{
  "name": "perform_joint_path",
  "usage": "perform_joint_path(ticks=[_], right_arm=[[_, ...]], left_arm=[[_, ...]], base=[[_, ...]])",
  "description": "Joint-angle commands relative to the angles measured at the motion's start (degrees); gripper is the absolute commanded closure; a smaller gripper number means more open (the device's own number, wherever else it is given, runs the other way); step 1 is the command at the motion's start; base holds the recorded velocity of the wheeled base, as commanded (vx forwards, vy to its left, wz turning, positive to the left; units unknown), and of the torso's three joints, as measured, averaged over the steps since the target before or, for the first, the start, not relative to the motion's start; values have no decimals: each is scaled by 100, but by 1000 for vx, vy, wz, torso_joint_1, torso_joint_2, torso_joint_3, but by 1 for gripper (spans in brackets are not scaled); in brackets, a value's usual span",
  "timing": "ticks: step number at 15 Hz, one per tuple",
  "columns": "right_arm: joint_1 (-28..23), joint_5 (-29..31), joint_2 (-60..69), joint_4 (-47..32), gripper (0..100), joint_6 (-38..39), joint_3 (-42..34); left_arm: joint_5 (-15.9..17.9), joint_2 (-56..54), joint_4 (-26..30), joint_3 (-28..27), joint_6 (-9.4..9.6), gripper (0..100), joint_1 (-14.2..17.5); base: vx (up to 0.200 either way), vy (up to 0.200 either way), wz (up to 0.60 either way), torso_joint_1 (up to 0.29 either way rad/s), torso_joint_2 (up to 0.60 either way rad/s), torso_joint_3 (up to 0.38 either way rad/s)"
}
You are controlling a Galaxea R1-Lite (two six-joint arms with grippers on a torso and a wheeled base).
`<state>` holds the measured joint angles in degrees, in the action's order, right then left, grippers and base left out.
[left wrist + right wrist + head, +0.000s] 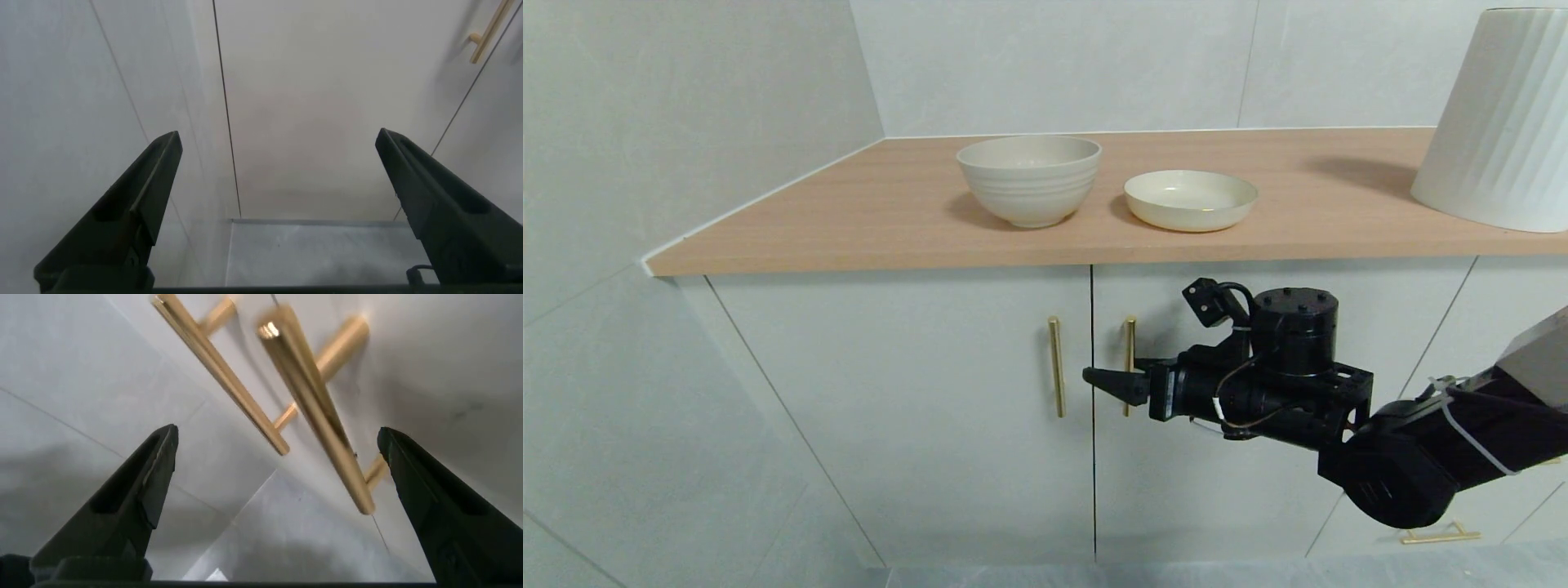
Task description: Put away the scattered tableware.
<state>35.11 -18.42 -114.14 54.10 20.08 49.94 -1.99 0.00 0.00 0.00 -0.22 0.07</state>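
Both spread wide, empty, right end effector (pixel 1112 382) at brass handle (pixel 1129 343), left end effector (pixel 278 163) facing cabinet (pixel 327 106)

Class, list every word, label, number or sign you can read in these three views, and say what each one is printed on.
None: there is no readable text in any view.
The ribbed bowl, the shallow dish, the wooden countertop, the white lampshade, the cabinet doors and their gold handles are all plain.
The right gripper has a black housing with no legible marking.
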Motion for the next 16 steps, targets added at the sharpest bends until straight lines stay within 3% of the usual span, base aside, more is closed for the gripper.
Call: perform_joint_path(ticks=[1,6,16], right_arm=[[14,-4,-100,21,0,14,6],[128,-12,-144,408,0,365,-11],[295,-30,155,399,0,383,-178]], left_arm=[[-3,0,0,0,-4,0,1],[-3,0,9,0,-4,0,1],[-3,0,9,0,-4,0,1]], base=[[0,0,0,0,0,0],[0,0,0,0,0,0],[0,0,0,0,0,0]])
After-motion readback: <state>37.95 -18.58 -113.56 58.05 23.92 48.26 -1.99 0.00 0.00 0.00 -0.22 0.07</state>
